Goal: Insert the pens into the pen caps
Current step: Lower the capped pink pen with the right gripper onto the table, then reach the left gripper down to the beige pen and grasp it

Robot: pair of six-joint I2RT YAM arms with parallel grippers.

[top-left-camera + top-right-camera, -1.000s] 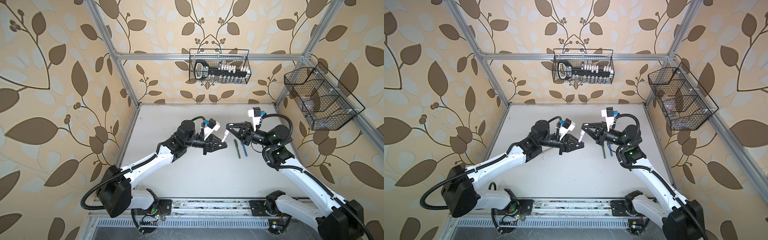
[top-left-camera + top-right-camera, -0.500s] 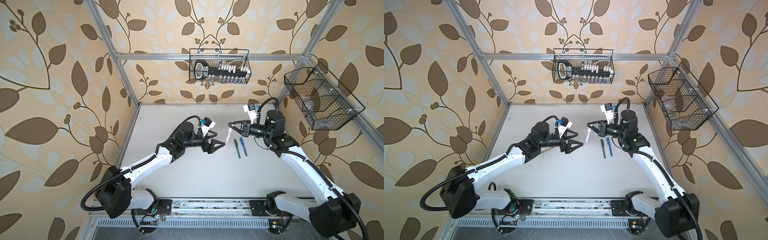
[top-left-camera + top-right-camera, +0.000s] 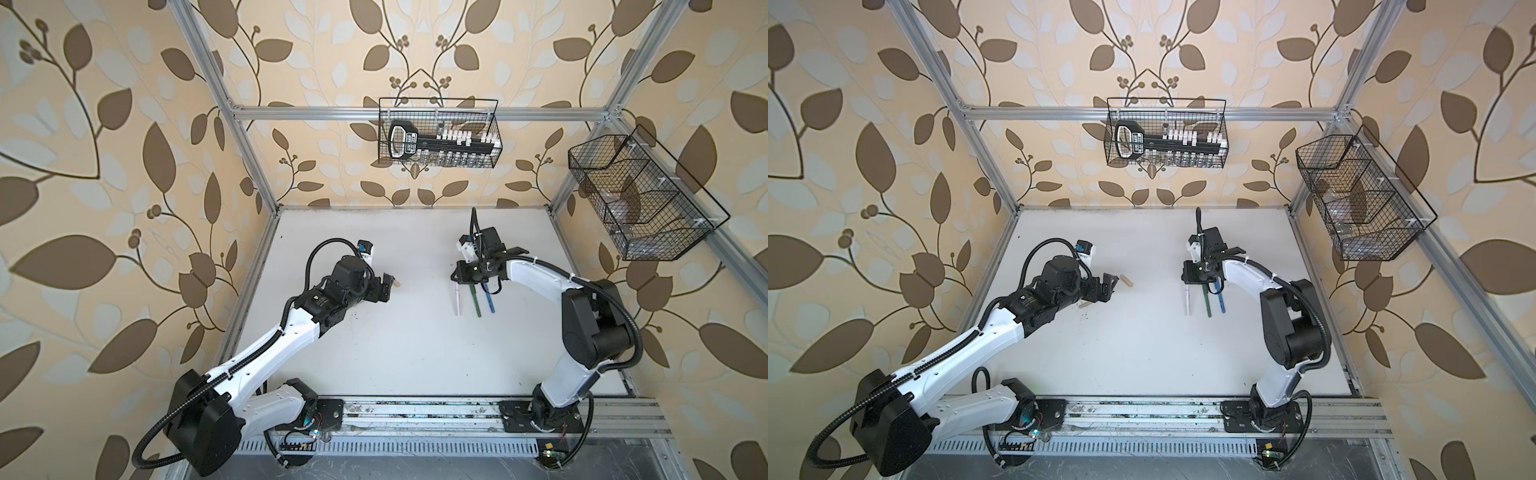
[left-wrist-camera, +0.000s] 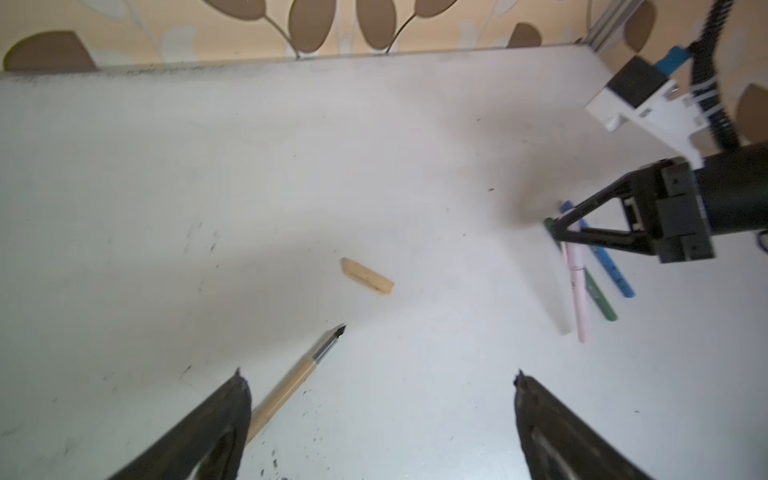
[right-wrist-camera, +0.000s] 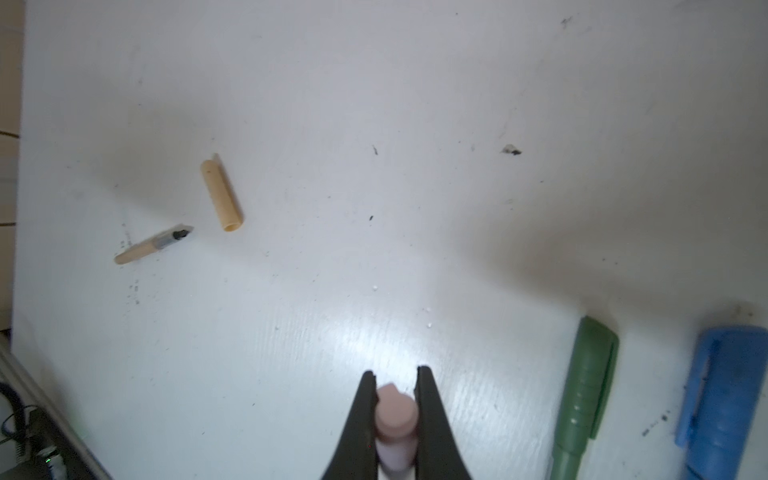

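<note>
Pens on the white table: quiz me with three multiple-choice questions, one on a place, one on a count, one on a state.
1. Where is the short tan tube cap?
A. on the white table, apart from the thin tan stick pen
B. on the floor
C. pushed onto the tan pen's tip

2. How many pens wear caps?
A. one
B. three
C. four

3. The left hand is:
A. shut on a cap
B. shut on a pen
C. open and empty

Answers:
1 A, the cap and the pen's bare dark tip lie separate.
2 B, the pale pink pen, dark green pen and blue pen are capped.
3 C, it stands wide open, gripping nothing.
</note>
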